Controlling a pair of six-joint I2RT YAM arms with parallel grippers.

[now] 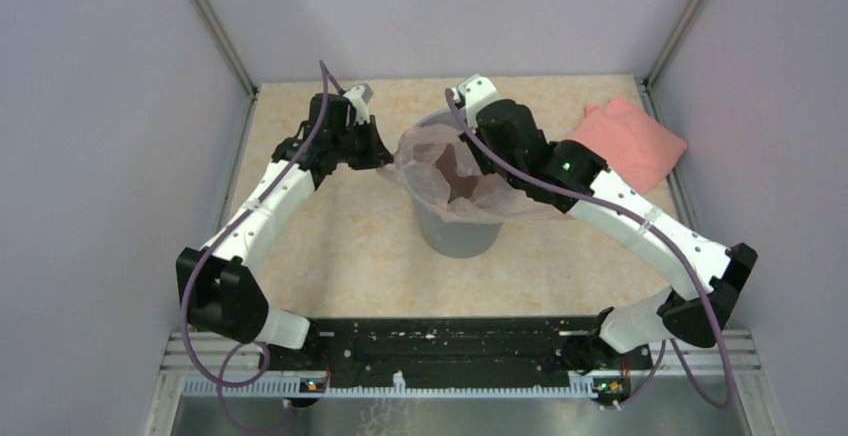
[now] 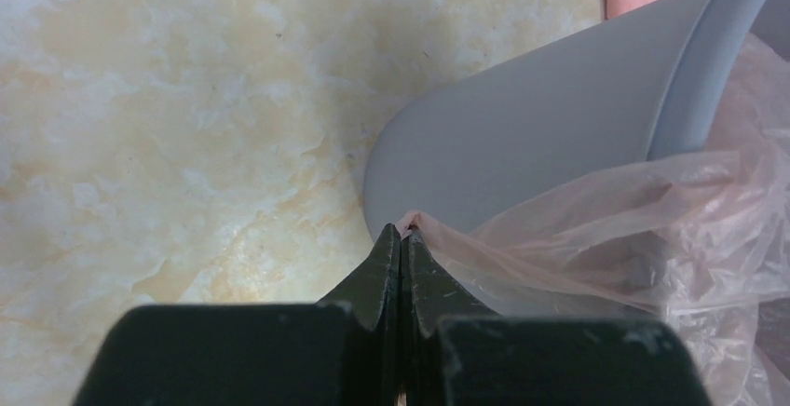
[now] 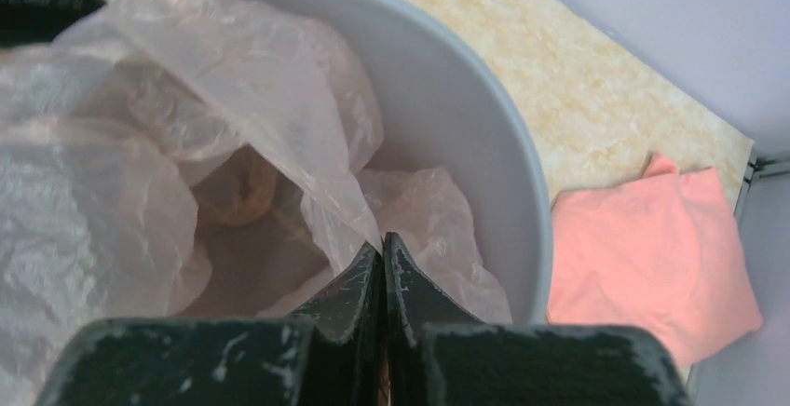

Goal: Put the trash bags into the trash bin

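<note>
Left fingers (image 2: 402, 255) pinch a corner of the pale pink trash bag (image 2: 596, 229) at their tips, against the grey trash bin (image 2: 540, 127)'s outer wall. Right fingers (image 3: 383, 262), pressed together above the bin's mouth, nip a fold of the bag, which fills the bin ahead and left of them.

No legible text, label, brand, number anywhere (trash bag (image 3: 140, 192) film shows only crinkles).

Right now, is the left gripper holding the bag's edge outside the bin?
Yes, the left gripper is shut on a pinch of the trash bag, just outside the bin wall.
</note>
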